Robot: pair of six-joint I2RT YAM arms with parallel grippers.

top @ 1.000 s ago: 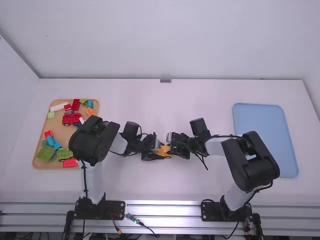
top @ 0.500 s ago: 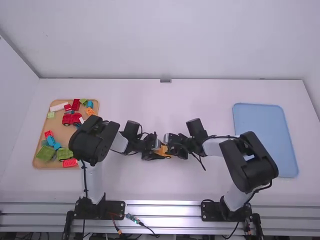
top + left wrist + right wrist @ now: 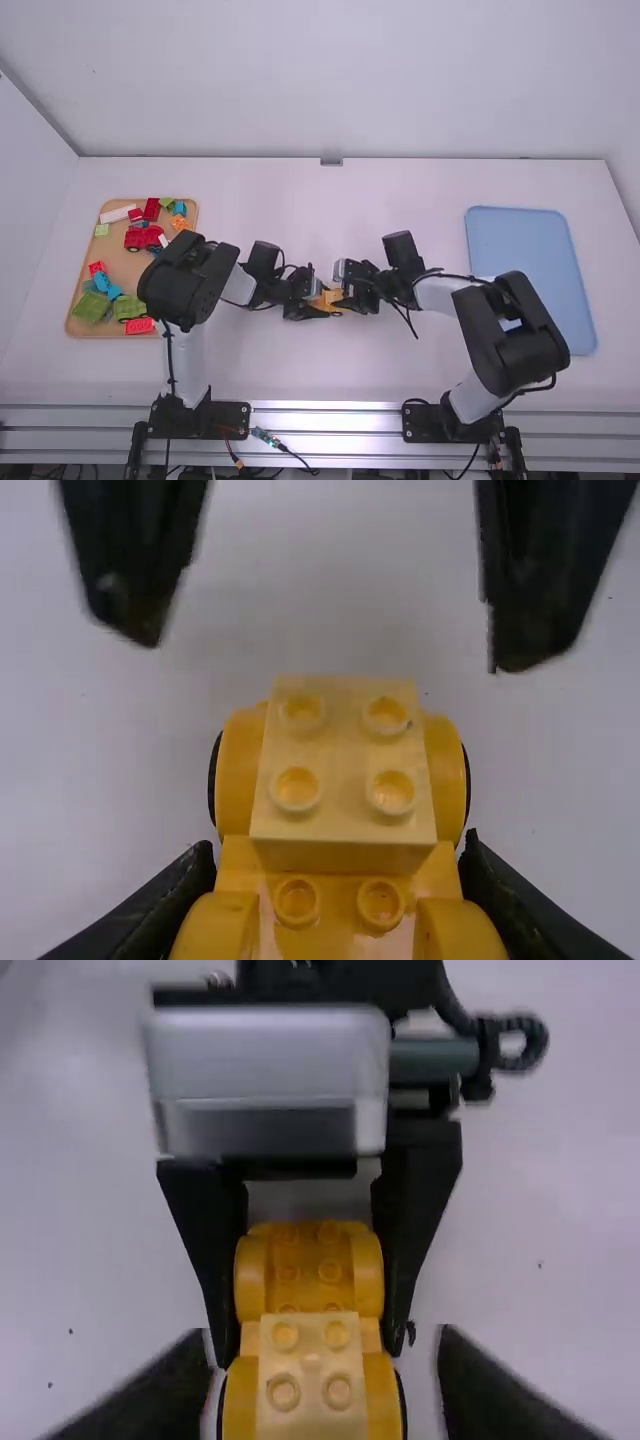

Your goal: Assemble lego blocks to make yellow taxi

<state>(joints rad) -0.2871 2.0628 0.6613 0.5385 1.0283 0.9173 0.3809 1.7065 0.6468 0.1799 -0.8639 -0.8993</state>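
Observation:
Near the table's middle, my left gripper (image 3: 312, 299) is shut on an orange-yellow wheeled car base (image 3: 318, 304). My right gripper (image 3: 349, 287) stands open at the base's right end. In the left wrist view, the left gripper (image 3: 338, 858) grips both sides of the base (image 3: 338, 912), and a paler yellow block (image 3: 345, 770) with two-by-two studs sits on top between the wheels. The right wrist view has the right gripper (image 3: 322, 1375) with its fingers apart, one each side of the pale block (image 3: 311, 1365), not touching it.
A wooden tray (image 3: 70, 322) at the left holds red, green, blue and orange pieces, including a red vehicle (image 3: 143, 237). A blue tray (image 3: 525, 265) lies at the right. Both forearms reach inward over the table (image 3: 330, 370).
The right gripper first moved a little left, then back to the right, its forearm shifting right as well. The left arm and the car base have stayed put.

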